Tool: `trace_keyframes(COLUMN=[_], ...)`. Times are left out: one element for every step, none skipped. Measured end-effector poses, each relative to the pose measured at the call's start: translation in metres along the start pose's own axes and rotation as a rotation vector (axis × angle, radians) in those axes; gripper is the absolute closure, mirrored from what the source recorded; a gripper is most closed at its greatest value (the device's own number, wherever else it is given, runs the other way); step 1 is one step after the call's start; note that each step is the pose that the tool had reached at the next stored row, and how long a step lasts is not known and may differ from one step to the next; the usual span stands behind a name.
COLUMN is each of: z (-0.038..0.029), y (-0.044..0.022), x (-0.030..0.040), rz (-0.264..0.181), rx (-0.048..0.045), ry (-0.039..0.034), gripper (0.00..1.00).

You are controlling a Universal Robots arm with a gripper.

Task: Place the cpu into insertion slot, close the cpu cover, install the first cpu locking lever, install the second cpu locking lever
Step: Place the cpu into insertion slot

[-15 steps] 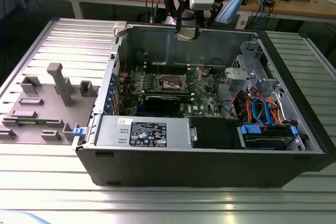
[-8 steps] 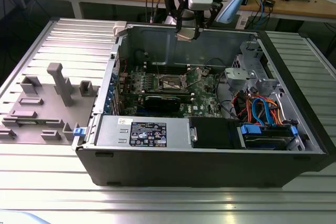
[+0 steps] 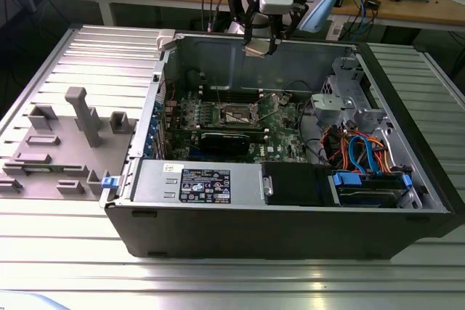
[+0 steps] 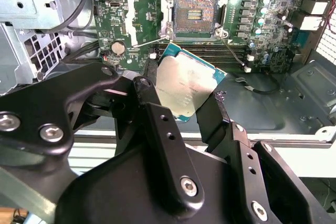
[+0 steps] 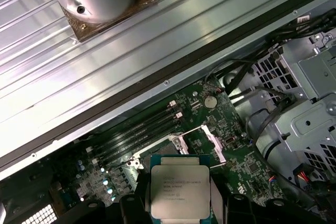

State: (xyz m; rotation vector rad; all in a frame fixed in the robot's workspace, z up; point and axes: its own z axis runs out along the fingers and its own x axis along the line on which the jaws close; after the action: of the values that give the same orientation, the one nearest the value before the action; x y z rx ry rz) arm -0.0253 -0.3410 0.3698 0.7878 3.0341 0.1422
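Silver-grey metal is the top of the cpu [image 4: 186,85], held by the gripper [image 4: 184,95] with its black fingers [image 4: 152,108] pressed on two opposite edges. The insertion slot [image 4: 195,15] lies below the gripper and somewhat beyond the held chip, not straight under it. Its contacts are bare, and the cpu cover [image 4: 132,24] stands open beside it. The chip is nearly square, so I judge its turn matters more than any long axis. The exterior view adds the height: the chip hangs well above the green board [image 3: 282,117].
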Motion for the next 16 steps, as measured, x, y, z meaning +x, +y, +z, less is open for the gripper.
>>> trace_keyframes(z=[0.0000,0.0000,0.0000,0.0000,0.0000,0.0000,0.0000,0.0000,0.0000,0.0000,0.0000,0.0000,0.0000,0.0000,0.0000,0.0000], y=[0.0000,0.0000,0.0000,0.0000,0.0000,0.0000,0.0000,0.0000,0.0000,0.0000,0.0000,0.0000,0.0000,0.0000,0.0000,0.0000], x=[0.0000,0.0000,0.0000,0.0000,0.0000,0.0000,0.0000,0.0000,0.0000,0.0000,0.0000,0.0000,0.0000,0.0000,0.0000,0.0000], rz=[0.000,0.001,0.002,0.004,0.005,0.006,0.007,0.008,0.009,0.010,0.013,0.016,0.019,0.021,0.023,0.025], rx=[0.0000,0.0000,0.0000,-0.0001,-0.0001,0.0000,-0.0001,-0.0002,-0.0002,-0.0001,-0.0003,-0.0003,-0.0003,-0.0004,-0.0004,-0.0005], ry=[0.0000,-0.0001,-0.0002,-0.0004,-0.0004,-0.0005,-0.0006,-0.0007,-0.0008,-0.0009,-0.0011,-0.0014,-0.0017,-0.0019,-0.0021,-0.0022], gripper=[0.46,0.46,0.46,0.46,0.46,0.46,0.46,0.46,0.46,0.46,0.46,0.46,0.46,0.46,0.46,0.46])
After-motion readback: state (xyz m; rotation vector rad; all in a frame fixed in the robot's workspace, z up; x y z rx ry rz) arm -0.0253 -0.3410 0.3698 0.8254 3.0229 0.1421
